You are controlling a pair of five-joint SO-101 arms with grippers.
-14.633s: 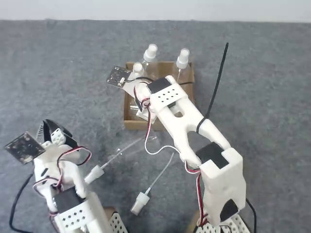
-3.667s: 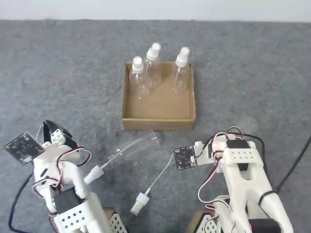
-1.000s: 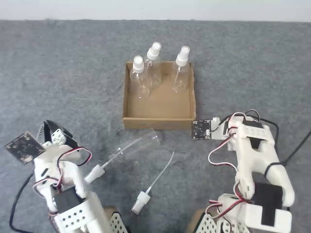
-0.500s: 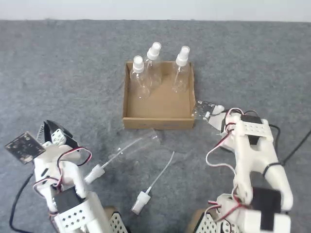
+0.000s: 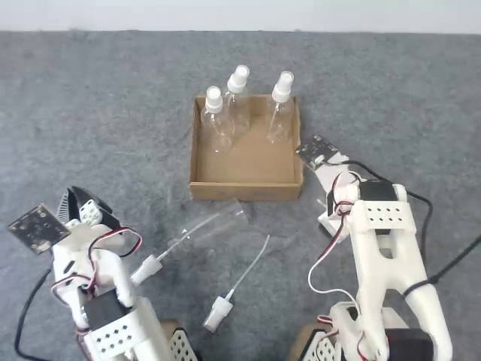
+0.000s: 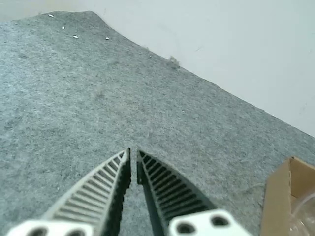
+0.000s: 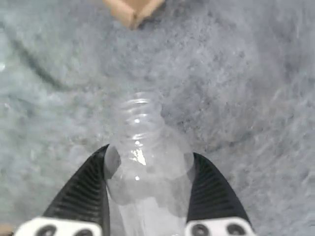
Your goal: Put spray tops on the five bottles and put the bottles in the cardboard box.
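The right gripper (image 7: 147,155) was seen clamped on an uncapped bottle (image 7: 146,189) of clear plastic, whose body was pressed between the two dark fingers while its threaded neck (image 7: 140,118) stuck out past the fingertips, bare of any spray top. A corner of the cardboard box (image 5: 244,191) was seen near the bottle's mouth in the right wrist view, and in the high view the right arm's wrist was placed just beside the box's right front corner. The left gripper (image 6: 134,153) was held low over the carpet at the near left of the table, well apart from the box, its ribbed fingers drawn nearly together with only a thin slit between them and nothing gripped. Three capped bottles (image 5: 237,101) were stood upright along the far side of the box, each fitted with a white spray top. Another clear bottle (image 5: 225,216) was laid on its side on the carpet just in front of the box. Two loose spray tops were found between the arms, one (image 5: 146,269) near the left arm and the other (image 5: 218,313) nearer the middle, each with a thin tube pointed toward the box. The table was covered with grey carpet (image 5: 90,113), and a plain white wall (image 6: 221,44) was seen behind it.
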